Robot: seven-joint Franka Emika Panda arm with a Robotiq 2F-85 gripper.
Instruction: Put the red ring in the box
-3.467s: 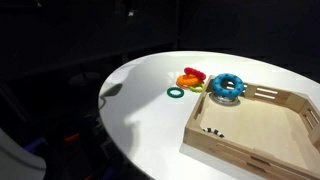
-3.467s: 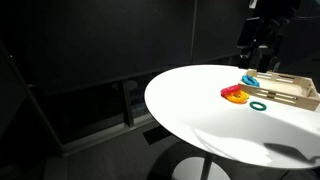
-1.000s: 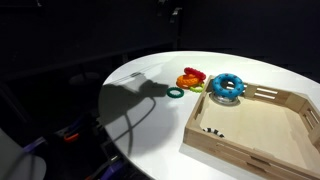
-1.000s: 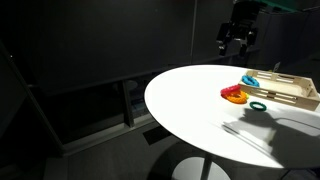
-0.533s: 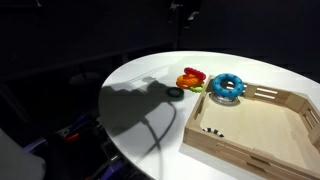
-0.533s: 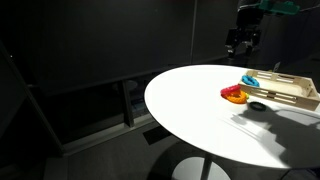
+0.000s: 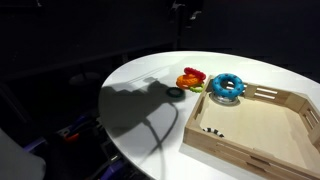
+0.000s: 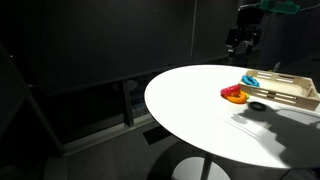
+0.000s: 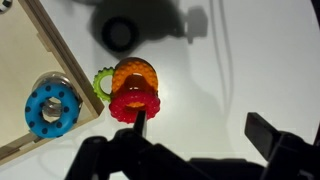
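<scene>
The gripper (image 8: 243,42) hung above the table (image 8: 190,110), short of the box (image 8: 292,92) and off its ring-side corner. In the wrist view its jaws stood wide apart with nothing between them (image 9: 200,135), one dark fingertip (image 9: 140,122) showing just over the red ring's edge. The red ring (image 9: 133,102) rested tilted on the orange ring outside the box, near the corner that carried the blue ring (image 9: 52,108), and was not touching the box wall (image 9: 62,62). The orange ring (image 9: 133,75) lay partly under the red ring on the side away from the box wall. The green ring (image 9: 103,82) sat between the orange ring and the box wall, touching the orange ring. In an exterior view the red ring (image 7: 199,75) and orange ring (image 7: 194,73) showed as one bright cluster just off the box (image 7: 250,130), beside the blue ring (image 7: 226,87). The blue ring rested just inside the box. The arm's shadow fell across the table (image 7: 150,68) on the side of the rings away from the box.
</scene>
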